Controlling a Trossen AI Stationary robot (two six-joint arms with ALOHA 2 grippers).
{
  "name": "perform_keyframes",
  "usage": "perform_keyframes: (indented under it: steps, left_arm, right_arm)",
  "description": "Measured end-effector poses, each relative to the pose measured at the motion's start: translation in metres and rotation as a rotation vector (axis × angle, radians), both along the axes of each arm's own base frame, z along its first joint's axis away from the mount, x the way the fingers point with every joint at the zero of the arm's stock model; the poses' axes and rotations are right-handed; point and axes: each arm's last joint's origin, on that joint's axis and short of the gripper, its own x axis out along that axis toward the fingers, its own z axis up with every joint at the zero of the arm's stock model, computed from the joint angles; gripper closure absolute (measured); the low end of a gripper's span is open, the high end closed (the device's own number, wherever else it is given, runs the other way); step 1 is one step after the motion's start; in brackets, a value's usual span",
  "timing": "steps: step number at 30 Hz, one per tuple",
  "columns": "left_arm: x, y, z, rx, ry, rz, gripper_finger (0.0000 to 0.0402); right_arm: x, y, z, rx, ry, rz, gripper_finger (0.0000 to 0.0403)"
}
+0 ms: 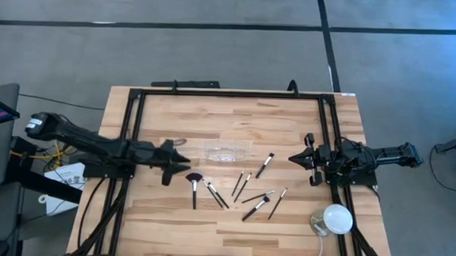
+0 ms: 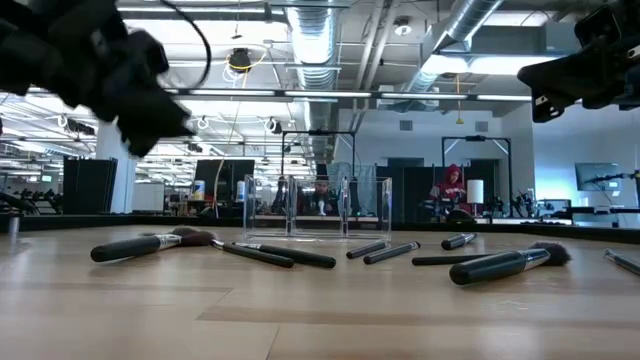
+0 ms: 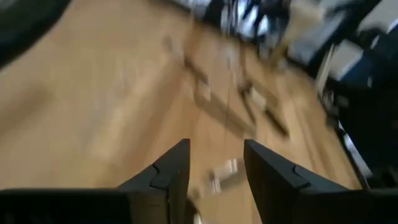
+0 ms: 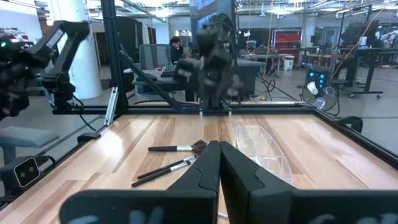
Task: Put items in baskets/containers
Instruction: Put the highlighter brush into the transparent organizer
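I see a wood table [image 1: 167,118], brushes [image 1: 245,193] at six o'clock of the clear container [image 1: 227,151], left gripper [image 1: 182,164] fingers apart, right gripper [image 1: 294,158] pressed together, open office behind.

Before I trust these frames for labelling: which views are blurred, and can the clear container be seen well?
Left wrist view: heavy motion smear, table and brushes unreadable. Right wrist view: the far left claw smeared, clear container faint but traceable. Low view: container nearly vanishes against the room. High view: sharp.
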Motion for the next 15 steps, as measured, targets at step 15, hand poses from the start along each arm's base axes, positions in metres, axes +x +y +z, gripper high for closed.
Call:
perform_keyframes:
  steps: [15]
  left_arm:
    - [0.006, -0.021, -0.030, -0.218, 0.210, -0.059, 0.0267]
  right_arm:
    - [-0.004, -0.001, 0.026, 0.099, -0.261, 0.009, 0.0402]
